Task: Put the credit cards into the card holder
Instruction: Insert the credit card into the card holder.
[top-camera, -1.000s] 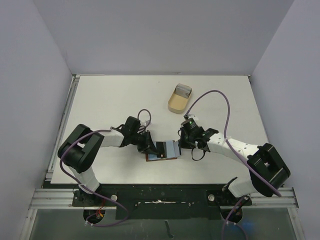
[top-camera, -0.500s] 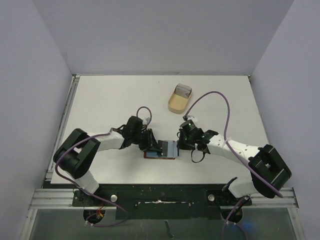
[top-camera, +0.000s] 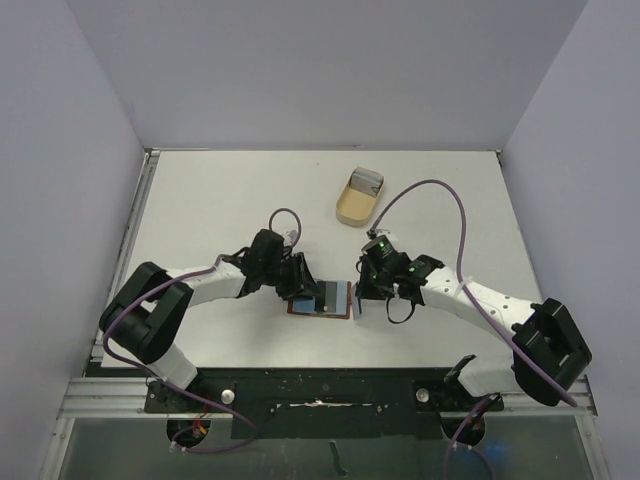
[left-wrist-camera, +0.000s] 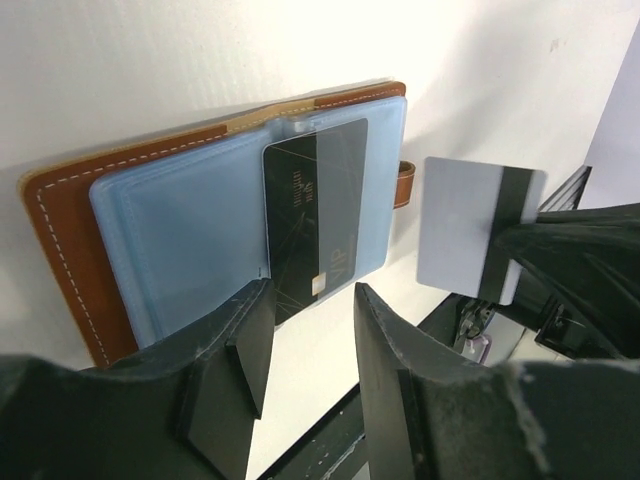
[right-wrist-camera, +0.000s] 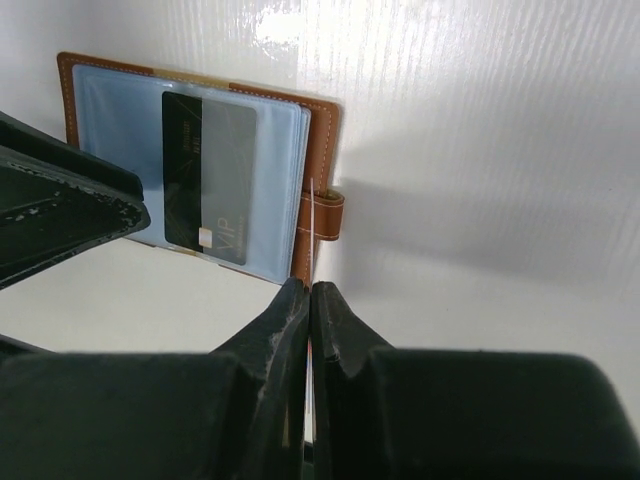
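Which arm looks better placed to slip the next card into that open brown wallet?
Right. The right gripper is shut on a pale grey card with a dark stripe, just beside the open brown leather card holder. The left gripper stands open and empty at the holder's other side.

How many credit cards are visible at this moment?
2. One dark card sits partly in a blue sleeve of the open card holder; one pale striped card is pinched in the right hand beside it. Others may hide inside sleeves.
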